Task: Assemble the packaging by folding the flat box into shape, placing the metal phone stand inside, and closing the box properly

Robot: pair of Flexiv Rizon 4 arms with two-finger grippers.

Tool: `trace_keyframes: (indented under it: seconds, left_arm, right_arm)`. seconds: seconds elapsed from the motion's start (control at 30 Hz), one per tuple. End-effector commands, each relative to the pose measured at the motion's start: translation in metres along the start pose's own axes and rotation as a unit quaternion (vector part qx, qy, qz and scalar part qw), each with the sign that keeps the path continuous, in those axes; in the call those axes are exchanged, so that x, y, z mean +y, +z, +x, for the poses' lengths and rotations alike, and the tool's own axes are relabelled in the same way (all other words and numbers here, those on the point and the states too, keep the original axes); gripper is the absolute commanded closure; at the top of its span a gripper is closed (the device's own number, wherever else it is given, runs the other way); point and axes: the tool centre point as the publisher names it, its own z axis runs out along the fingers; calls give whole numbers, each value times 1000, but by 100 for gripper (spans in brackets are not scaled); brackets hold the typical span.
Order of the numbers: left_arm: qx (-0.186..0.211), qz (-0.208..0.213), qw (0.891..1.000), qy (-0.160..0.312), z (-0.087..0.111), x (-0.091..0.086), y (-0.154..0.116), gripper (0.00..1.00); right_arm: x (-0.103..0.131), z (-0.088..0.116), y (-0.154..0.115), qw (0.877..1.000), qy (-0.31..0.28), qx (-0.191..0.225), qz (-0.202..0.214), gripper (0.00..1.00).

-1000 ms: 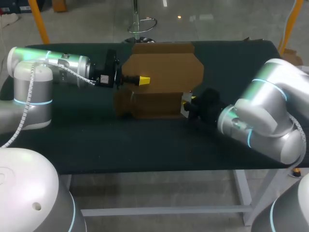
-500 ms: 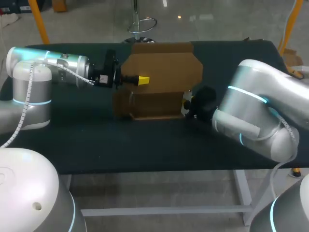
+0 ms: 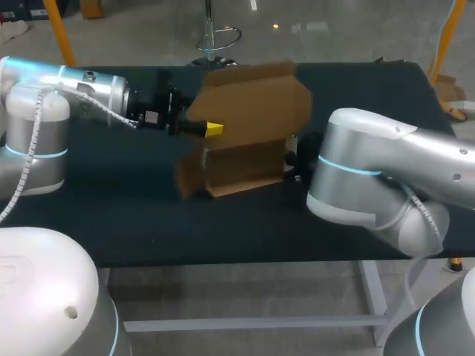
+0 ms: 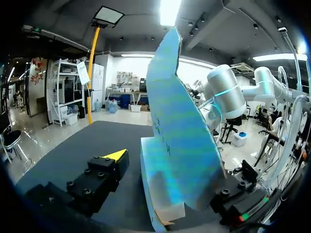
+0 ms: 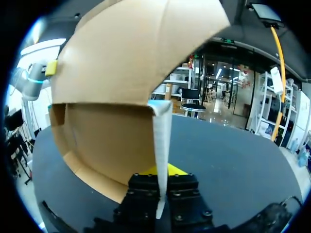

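The right gripper (image 5: 163, 178) is low over the table (image 3: 148, 222) at 3 o'clock of the box (image 3: 249, 126), mostly hidden behind its own arm in the head view. Its fingers pinch the edge of a box wall from both sides. The box stands mid-table, half raised, with its big flap tilted up toward 12 o'clock. The left gripper (image 4: 170, 177) is at the box's 9 o'clock, fingers spread. The raised panel is between them, with one yellow tip just beside it.

Half-folded box (image 3: 252, 111) blocking table (image 3: 223, 222) centre
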Motion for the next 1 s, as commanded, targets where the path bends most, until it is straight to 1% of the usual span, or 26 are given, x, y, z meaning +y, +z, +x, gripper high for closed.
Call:
trace_keyframes:
  seconds: [0.03,0.17,0.23,0.3,0.4,0.57,0.87,0.93,1.0]
  left_arm:
    - [-40,-25,999,13,26,-16,-25,0]
    - [-47,-46,997,37,39,-22,-39,0]
    - [-54,-55,996,44,44,-23,-44,0]
    - [-77,-66,994,45,49,-23,-49,0]
    - [-110,-72,990,45,54,-21,-59,0]
    - [-140,-81,986,41,58,-18,-72,0]
    - [-177,-102,978,50,65,-22,-93,0]
    - [-185,-93,977,47,66,-23,-98,0]
    - [-193,-96,976,46,67,-22,-102,0]
  right_arm:
    - [-2,-1,-2,987,5,-159,6,100]
    - [-4,-7,-3,989,8,-146,21,100]
    - [-5,-11,-3,991,12,-132,33,100]
    - [-6,-13,-3,993,17,-116,35,100]
    - [-6,-17,-4,995,18,-93,39,100]
    - [-6,-22,-7,997,18,-66,34,100]
    - [-2,-28,-9,999,21,-16,25,100]
    - [-2,-30,-9,999,22,6,24,100]
    - [-2,-32,-9,999,24,16,23,100]
